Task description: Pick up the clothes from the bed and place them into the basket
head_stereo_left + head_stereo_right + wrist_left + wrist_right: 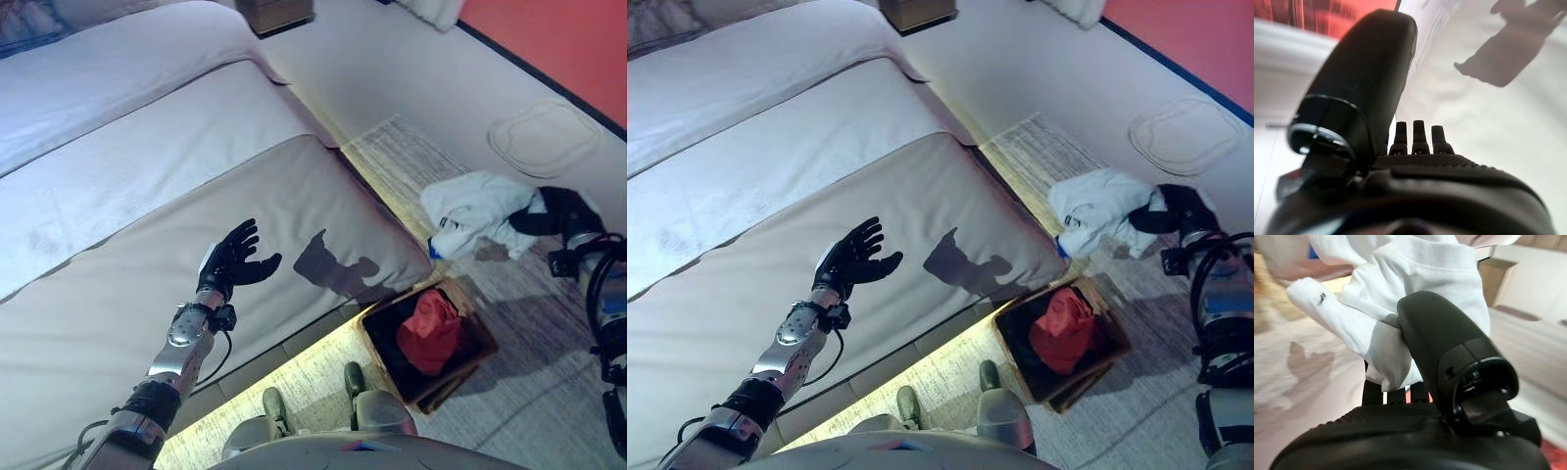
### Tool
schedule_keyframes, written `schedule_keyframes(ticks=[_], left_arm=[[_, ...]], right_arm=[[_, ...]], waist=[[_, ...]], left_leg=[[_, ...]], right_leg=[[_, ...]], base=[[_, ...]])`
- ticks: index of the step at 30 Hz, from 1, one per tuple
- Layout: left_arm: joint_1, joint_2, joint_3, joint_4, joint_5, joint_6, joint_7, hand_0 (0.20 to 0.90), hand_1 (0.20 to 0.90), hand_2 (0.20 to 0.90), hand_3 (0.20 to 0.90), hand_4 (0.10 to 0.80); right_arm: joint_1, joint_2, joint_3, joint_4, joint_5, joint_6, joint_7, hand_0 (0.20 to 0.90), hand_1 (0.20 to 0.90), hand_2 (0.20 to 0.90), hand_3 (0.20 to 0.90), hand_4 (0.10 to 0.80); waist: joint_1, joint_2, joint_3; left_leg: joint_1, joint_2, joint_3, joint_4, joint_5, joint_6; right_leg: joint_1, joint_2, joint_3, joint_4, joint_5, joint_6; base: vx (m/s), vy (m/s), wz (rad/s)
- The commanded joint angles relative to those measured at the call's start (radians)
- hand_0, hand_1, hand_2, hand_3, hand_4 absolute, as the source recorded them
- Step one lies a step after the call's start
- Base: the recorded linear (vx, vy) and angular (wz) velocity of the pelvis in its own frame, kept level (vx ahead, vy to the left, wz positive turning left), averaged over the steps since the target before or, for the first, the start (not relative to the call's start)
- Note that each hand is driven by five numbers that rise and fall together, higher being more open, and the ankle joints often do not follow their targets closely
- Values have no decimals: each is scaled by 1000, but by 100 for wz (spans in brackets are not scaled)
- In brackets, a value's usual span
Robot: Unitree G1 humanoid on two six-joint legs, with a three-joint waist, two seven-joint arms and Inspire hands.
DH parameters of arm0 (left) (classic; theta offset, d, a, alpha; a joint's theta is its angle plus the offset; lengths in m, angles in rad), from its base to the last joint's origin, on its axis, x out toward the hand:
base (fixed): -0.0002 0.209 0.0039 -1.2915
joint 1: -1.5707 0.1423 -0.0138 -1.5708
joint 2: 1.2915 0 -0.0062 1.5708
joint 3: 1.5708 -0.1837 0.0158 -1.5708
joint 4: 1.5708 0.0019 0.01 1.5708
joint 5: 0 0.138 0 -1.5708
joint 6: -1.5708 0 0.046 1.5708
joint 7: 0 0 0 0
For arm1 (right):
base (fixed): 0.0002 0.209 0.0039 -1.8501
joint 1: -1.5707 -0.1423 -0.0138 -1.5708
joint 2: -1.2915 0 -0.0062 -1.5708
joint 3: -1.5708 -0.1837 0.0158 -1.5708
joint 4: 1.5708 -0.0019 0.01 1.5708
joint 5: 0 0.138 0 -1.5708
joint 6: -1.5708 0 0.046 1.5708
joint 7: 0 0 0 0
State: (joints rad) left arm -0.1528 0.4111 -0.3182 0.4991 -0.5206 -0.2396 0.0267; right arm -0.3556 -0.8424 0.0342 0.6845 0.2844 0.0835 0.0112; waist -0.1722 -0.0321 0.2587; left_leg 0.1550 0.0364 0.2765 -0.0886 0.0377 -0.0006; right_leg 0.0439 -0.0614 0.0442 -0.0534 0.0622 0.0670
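A white garment [475, 211] hangs in the air to the right of the bed, above the rug, with my right hand [554, 209] shut on its edge; the right wrist view shows the thumb [1449, 342] pressed into the white cloth [1415, 279]. Below it on the floor stands the brown basket [468, 377] with a red garment [431, 331] inside. My left hand [233, 259] hovers open over the beige bed cover [118, 294], fingers spread, holding nothing. In the left wrist view its fingers [1418, 137] are straight above the bare cover.
The bed [774, 147] fills the left, its edge running diagonally down to the basket. A pale striped rug [411, 166] lies beside it, and a coil of thin white cable [544, 135] lies farther right. A brown nightstand [274, 14] stands at the top.
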Motion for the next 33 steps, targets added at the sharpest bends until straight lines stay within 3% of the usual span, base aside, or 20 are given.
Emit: schedule_keyframes(ticks=[1,11,23,24,25,33], left_arm=[[-62,-19,-32,-2,59,-79,-25,900,900,900,900,800],[-76,-48,-60,46,60,-65,-11,900,900,900,900,800],[-78,-68,-82,73,62,-87,-11,900,900,900,900,800],[-77,-69,-82,75,64,-87,-15,900,900,900,900,800],[-77,-70,-83,76,67,-88,-17,900,900,900,900,800],[-89,-73,-92,78,67,-88,6,900,900,900,900,800]], right_arm=[[-15,-28,-38,-38,9,-78,-32,300,300,300,200,100],[82,86,-46,75,-12,-125,-4,300,300,300,200,100],[74,151,13,170,-41,-143,0,300,300,300,200,100],[75,158,16,176,-43,-146,-1,368,368,368,280,180],[75,167,22,175,-50,-143,-12,900,900,900,900,800],[62,188,41,195,-70,-108,-76,900,900,900,900,800]], waist=[[-22,-6,-150],[-69,29,-148],[-59,51,-141],[-57,53,-142],[-54,54,-141],[-45,58,-128]], left_leg=[[-16,35,2,92,-167,6],[-3,44,56,119,-190,3],[-3,43,54,108,-179,-5],[-2,42,52,105,-176,-6],[-3,41,48,101,-173,-7],[-14,39,35,93,-164,-9]], right_leg=[[-74,17,55,89,-42,19],[-88,29,74,92,-36,19],[-90,29,59,73,-23,22],[-89,29,58,70,-23,22],[-88,30,58,67,-21,22],[-91,33,56,62,-20,23]], base=[[12,37,-43],[6,-3,-18],[-11,-54,0],[-4,-43,4],[-9,-42,3],[-28,-23,3]])
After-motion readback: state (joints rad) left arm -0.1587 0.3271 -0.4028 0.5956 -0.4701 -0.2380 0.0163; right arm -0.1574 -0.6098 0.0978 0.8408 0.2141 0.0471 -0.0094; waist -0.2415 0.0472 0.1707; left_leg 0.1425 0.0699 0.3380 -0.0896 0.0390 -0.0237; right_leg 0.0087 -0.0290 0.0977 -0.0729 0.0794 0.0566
